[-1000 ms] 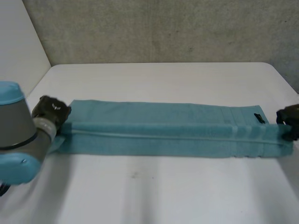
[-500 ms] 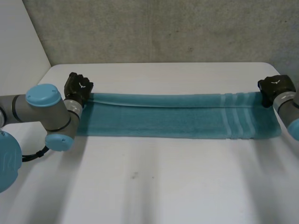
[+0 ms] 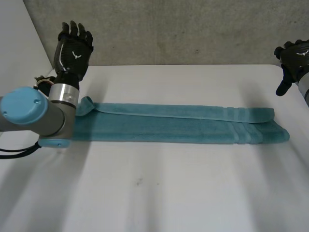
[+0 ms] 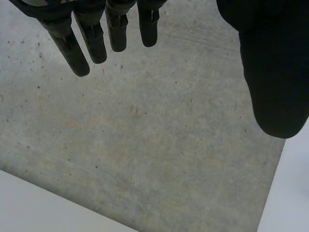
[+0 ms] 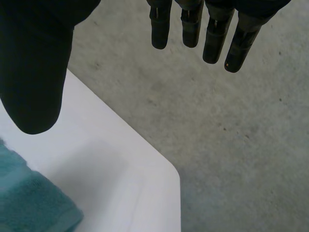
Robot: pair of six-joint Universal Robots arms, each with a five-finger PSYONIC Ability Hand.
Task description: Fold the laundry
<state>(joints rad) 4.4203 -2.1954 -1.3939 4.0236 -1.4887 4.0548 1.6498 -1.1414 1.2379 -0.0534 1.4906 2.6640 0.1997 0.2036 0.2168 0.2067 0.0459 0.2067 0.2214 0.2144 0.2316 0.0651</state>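
You see the white surface (image 3: 169, 193) with a long teal terry towel (image 3: 178, 126) folded lengthwise into a narrow strip across its middle. The towel's top layer sits slightly askew, and a corner is curled up at its left end. The grey left arm (image 3: 34, 116) lies beside that end with its forearm pointing up. The left hand (image 3: 72, 50) is above the far edge, fingers straight and spread, holding nothing. The right hand (image 3: 292, 60) hangs over the far right corner, fingers likewise apart and empty, clear of the towel.

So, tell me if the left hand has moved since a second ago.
Yes: the left hand lifted off the towel, up and back toward the wall.
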